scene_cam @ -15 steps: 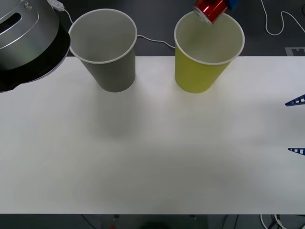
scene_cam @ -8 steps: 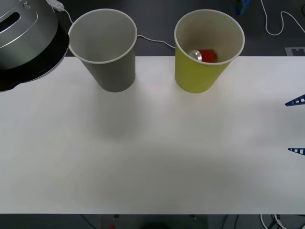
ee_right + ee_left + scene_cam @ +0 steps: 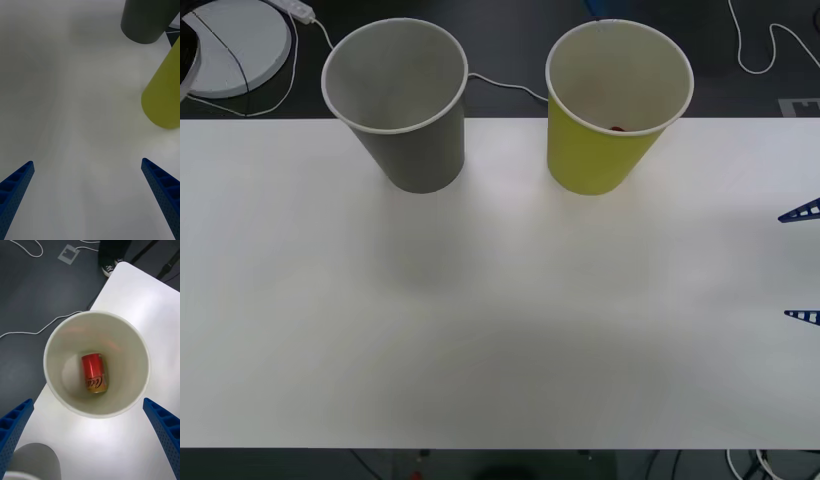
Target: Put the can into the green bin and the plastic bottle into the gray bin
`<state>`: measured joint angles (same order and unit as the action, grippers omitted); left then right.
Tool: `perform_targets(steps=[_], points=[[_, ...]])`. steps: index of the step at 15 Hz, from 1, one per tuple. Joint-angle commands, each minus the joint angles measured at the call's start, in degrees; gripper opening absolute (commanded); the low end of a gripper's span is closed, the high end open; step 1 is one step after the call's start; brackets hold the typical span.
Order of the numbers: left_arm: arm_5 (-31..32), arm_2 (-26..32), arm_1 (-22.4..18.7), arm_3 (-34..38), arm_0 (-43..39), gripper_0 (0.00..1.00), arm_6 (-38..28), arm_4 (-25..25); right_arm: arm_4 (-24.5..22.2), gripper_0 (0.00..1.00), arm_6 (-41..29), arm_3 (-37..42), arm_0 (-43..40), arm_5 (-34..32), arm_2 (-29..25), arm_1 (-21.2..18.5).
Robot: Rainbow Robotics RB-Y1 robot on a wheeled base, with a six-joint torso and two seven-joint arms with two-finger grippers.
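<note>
On the floor beyond the table's far left corner lies a round white disc [image 3: 235, 45] with a cable running off it. The gray bin [image 3: 398, 95] stands upright near the white table's [image 3: 480, 320] back edge, and the green bin [image 3: 618, 100] stands upright to its right, the two apart with a thin white cord [image 3: 505, 85] trailing behind the gap. From the front, only a red sliver peeks over the green bin's near rim. The left wrist view looks straight down into that bin and shows the can [image 3: 94, 373] lying on its side on the bottom. The left gripper [image 3: 90, 438] hangs above it, released, blue fingers spread wide. The right gripper [image 3: 802, 265] sits at the table's right edge, also released, fingers [image 3: 161, 191] apart over bare tabletop, both bins ahead of it.
</note>
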<state>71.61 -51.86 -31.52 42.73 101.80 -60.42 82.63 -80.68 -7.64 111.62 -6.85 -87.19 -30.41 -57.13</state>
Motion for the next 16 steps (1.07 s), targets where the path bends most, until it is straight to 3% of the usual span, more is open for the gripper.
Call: perform_targets(steps=[1,6,11,16], points=[[1.16,3.26,-8.82,11.85,-6.79,1.0,0.48,0.52,0.0,1.0,0.0,0.0,0.0,0.0,0.0,0.0],[2.92,12.66,-21.57,27.23,-20.86,1.0,2.41,2.1,0.0,1.0,0.0,0.0,0.0,0.0,0.0,0.0],[8.99,22.33,-28.07,30.92,-30.26,1.0,13.57,0.52,0.0,1.0,0.0,0.0,0.0,0.0,0.0,0.0],[14.79,37.89,-32.99,41.65,-46.7,1.0,22.98,-0.89,0.0,1.0,0.0,0.0,0.0,0.0,0.0,0.0]])
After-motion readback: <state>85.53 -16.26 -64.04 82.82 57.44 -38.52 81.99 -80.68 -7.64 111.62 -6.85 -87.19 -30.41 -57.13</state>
